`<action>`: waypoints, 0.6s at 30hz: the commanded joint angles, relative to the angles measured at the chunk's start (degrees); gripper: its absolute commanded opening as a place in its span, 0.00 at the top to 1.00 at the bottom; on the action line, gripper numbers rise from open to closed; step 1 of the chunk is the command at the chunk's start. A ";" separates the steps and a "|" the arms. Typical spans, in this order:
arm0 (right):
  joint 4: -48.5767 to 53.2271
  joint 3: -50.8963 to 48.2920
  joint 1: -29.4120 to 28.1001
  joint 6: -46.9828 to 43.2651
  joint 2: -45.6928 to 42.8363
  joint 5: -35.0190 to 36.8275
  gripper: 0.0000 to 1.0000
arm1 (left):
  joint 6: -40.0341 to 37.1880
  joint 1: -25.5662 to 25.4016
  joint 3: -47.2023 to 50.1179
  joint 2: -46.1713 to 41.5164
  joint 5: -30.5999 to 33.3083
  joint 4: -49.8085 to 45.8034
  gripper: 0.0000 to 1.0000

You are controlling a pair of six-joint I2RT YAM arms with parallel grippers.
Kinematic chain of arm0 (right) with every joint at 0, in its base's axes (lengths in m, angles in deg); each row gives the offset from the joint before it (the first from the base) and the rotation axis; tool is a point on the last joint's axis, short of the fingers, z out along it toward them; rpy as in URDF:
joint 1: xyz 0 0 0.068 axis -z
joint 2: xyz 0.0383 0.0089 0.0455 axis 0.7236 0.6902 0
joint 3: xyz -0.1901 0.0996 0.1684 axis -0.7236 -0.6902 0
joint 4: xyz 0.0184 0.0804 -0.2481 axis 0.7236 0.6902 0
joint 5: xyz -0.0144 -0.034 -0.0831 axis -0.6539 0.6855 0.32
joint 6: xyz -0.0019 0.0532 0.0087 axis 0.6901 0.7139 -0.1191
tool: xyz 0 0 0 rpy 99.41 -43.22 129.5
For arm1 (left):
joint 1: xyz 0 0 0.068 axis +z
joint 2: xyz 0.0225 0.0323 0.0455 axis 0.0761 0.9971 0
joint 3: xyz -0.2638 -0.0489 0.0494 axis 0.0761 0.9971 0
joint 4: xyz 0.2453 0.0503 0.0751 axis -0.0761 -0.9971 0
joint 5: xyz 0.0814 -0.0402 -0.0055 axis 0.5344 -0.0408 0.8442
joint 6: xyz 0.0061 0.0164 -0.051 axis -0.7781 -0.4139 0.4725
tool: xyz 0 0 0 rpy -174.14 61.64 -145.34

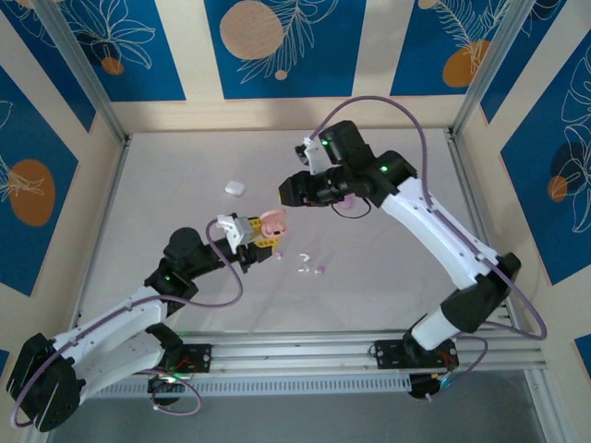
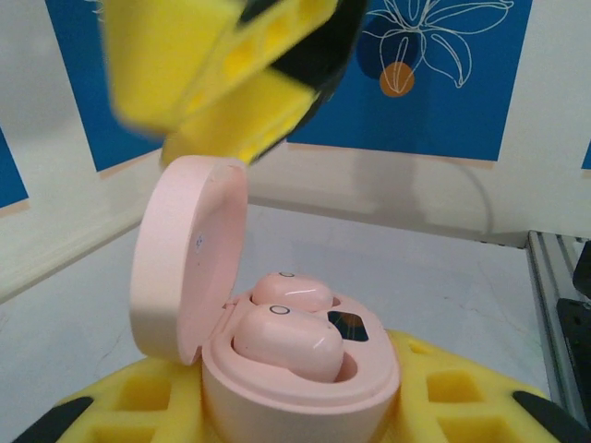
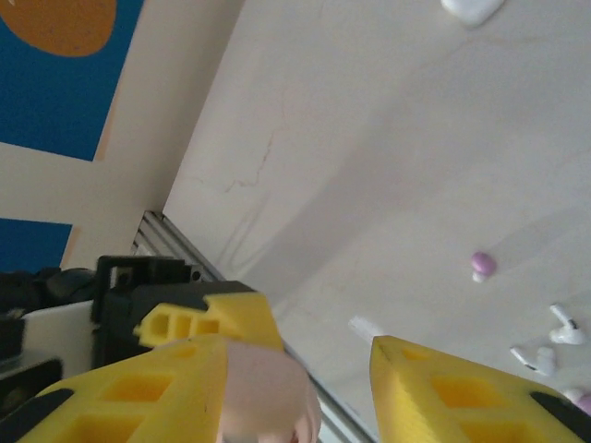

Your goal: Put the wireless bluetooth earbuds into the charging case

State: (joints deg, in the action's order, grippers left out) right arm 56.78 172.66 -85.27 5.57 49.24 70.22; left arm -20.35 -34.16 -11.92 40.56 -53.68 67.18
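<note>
We judge the task partly done. The pink charging case is open, its lid standing upright on the hinge. Two pink earbuds sit in its wells, one behind the other, and both look fully seated. For this case, what seems left is to shut the lid.

The left gripper holds the case by its lower body, with yellow fingers pressed in on either side. The case seems lifted clear of the table. The right gripper hangs right at the case's lid. In its own wrist view the jaws stand moderately apart, the pink lid against one finger and clear space before the other, so we read it as gripping nothing.

Other earbuds are not yet stowed. In the top view a small cluster lies on the table just on the arm-base side of the pink case, a little to its right. It includes at least one purple bud and a couple of white buds; we cannot count them exactly. A white case lies beyond the pink case and to its left, well apart from it. It looks closed, and we cannot tell what, if anything, is inside. By our reckoning, one case is filled and the loose buds are the larger share of the work left.
</note>
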 commanded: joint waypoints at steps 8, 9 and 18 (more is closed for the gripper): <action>0.99 -4.82 0.19 -0.45 -0.14 -14.24 0.53 | 1.12 -0.67 -1.23 -0.54 0.41 3.89 0.64; -0.03 -6.62 0.53 -0.05 -1.17 -15.47 0.53 | 1.22 -0.68 -1.36 -0.38 0.31 3.88 0.64; -18.67 -22.93 4.53 10.01 -8.85 -31.39 0.44 | 4.56 -0.68 -1.84 1.69 -1.20 7.31 0.64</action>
State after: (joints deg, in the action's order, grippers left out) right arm 46.22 152.75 -81.49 10.83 41.96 48.19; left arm -18.03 -34.46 -11.94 41.87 -53.68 69.87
